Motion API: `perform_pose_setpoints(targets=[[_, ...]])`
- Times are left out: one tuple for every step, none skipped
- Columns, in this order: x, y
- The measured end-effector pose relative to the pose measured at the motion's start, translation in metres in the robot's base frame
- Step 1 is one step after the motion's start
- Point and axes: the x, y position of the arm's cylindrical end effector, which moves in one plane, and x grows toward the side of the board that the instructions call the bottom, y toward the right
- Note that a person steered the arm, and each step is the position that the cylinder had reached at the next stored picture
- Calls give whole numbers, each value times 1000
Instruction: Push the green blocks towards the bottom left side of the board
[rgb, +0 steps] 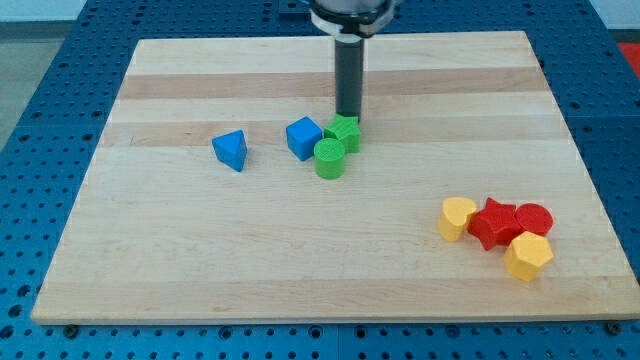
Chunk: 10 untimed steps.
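Note:
Two green blocks sit near the board's middle top: a green star-like block (345, 132) and a green cylinder (330, 158) just below and left of it, touching. A blue cube (304, 138) sits right against their left side. My dark rod comes down from the view's top, and my tip (348, 116) ends at the upper edge of the green star-like block, touching or nearly touching it.
A blue triangular block (231, 150) lies left of the cluster. At lower right sit a yellow heart-like block (457, 218), a red star-like block (494, 223), a red cylinder (533, 219) and a yellow hexagon (528, 256). The wooden board (200, 260) lies on blue pegboard.

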Motion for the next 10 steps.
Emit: perform_pose_setpoints(targets=[[19, 7], [58, -7], [95, -39], [132, -71], [165, -97], [165, -54], [119, 1], [38, 16], [8, -17], [41, -67]])
